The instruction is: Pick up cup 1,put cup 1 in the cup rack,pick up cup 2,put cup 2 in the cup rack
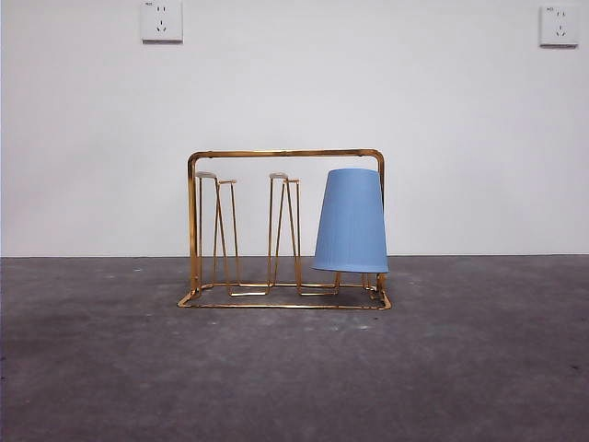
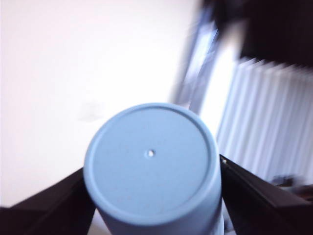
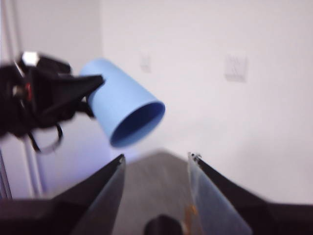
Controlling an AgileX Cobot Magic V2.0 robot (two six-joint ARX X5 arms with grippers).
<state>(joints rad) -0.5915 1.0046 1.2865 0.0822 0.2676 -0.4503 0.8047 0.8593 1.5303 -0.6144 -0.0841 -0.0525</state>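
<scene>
White wall with two sockets is seen behind a dark grey table (image 1: 110,368) in the front view. On it the cup rack (image 1: 285,230) stands, with one blue cup (image 1: 351,221) already set upside down over its right-hand prongs; the other prongs are bare. No arm is seen here.

From the left wrist, a second blue cup (image 2: 152,164) is shown clamped between the left gripper (image 2: 151,196) jaws, base toward the camera, with blurred wall and blinds behind.

From the right wrist, the right gripper (image 3: 155,169) is seen with jaws apart and nothing between them, while the held cup is carried tilted in the air. A slip, or a missed prong, may be risked.
</scene>
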